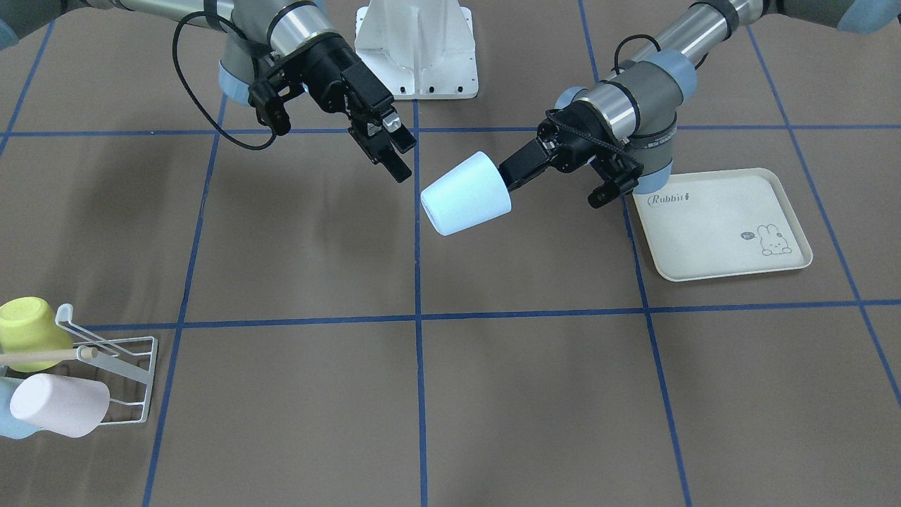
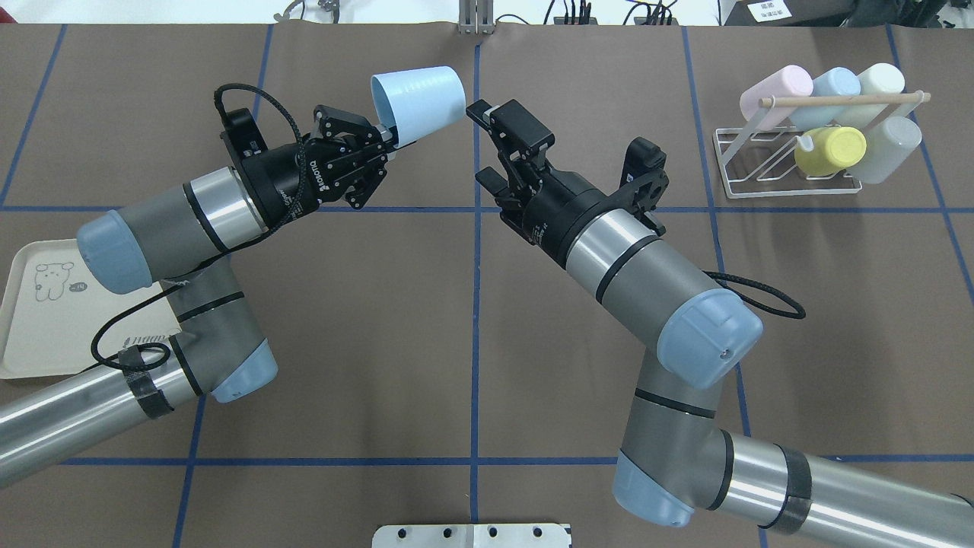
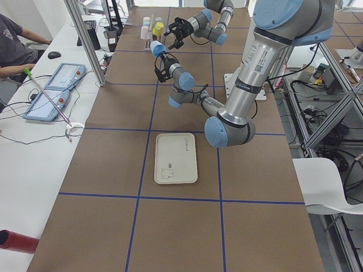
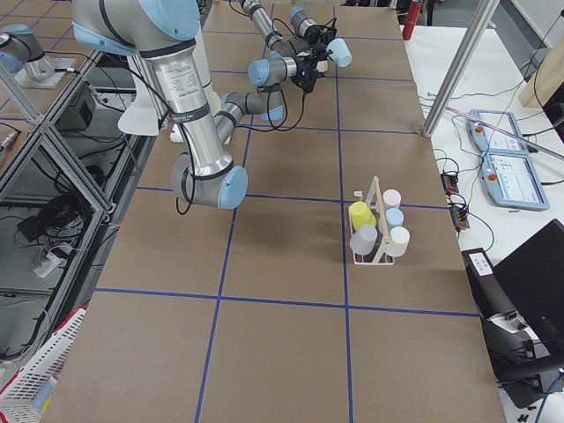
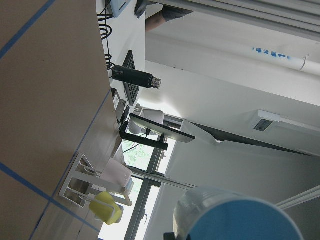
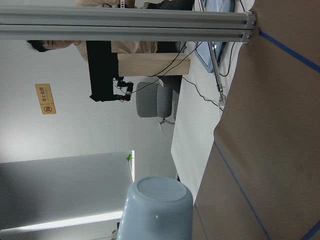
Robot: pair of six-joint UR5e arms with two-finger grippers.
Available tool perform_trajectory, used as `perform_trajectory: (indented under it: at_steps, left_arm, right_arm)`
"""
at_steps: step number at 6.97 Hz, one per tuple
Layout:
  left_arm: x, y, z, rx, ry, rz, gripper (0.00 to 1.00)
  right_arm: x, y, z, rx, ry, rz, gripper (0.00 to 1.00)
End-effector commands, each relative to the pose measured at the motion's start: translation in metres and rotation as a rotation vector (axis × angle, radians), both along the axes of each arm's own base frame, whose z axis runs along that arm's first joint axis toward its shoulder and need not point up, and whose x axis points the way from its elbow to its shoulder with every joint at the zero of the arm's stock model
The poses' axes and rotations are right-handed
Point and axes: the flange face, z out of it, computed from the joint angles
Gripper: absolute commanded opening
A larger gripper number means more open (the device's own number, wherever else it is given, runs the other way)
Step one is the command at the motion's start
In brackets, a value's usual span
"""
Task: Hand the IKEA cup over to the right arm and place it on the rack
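While the left gripper [image 2: 388, 137] has its jaws clenched on the rim of the blue cup [image 2: 418, 95], the cup hangs in the air over the middle of the table [image 2: 472, 320]. It lies on its side. Its open end faces the left gripper and its flat bottom points at the right gripper [image 2: 478, 144].

The right gripper's jaws are spread wide with nothing between them. They sit just beside the cup's bottom, and in the front view there is a small gap, so I judge they are not touching it.

So you are in the hand-over step, and the right arm has not got the cup yet. Next, slide the right fingers over the bottom end of the cup, one on each side, and squeeze. Only then let the left jaws go — if they let go too soon, the cup will likely fall.

After that comes the trip to the rack [image 2: 734, 164], well away at the table's right end. Other cups [image 2: 829, 148] sit on it, so you will need to find a free prong.
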Motion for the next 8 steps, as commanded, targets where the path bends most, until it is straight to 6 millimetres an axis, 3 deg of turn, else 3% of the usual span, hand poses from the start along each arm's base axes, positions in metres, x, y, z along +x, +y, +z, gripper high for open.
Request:
perform_trajectory:
  at_steps: [1, 8]
  left_arm:
    - [0.010, 0.007, -0.009, 0.008, 0.010, 0.018, 0.00]
    - [0.025, 0.020, -0.018, 0.019, 0.021, 0.051, 0.00]
  right_arm:
    - [0.000, 0.000, 0.000, 0.001, -0.001, -0.001, 1.00]
    - [-0.003, -0.001, 0.003, -0.002, 0.006, -0.001, 1.00]
